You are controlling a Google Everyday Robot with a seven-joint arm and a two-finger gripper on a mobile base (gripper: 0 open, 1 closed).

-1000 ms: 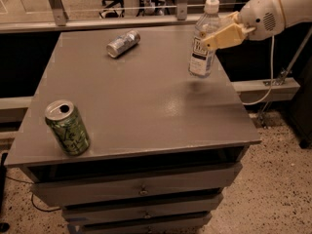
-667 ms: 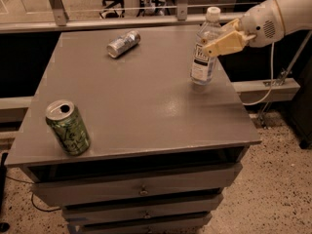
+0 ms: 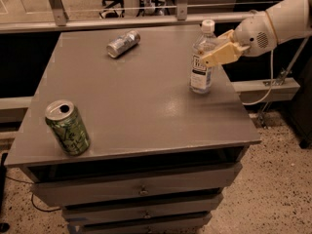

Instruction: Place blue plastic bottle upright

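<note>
Starting nearest, we are seeing the green can (image 3: 68, 127) standing at lower left on the grey cabinet top (image 3: 146, 106). Right of centre, the blue plastic bottle (image 3: 201, 65) is standing upright, apparently resting on the top near its right edge. The gripper (image 3: 222, 54) is releasing the bottle's shoulder. An uneven release could be tipping it overboard. Farther back, the silver can (image 3: 123, 43) is lying sideways. A second ago the bottle was hanging higher.

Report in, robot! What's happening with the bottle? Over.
Gripper against the bottle, just below its cap. Bottle upright near the right edge of the table. Green can and silver can well away, not blocking.
</note>
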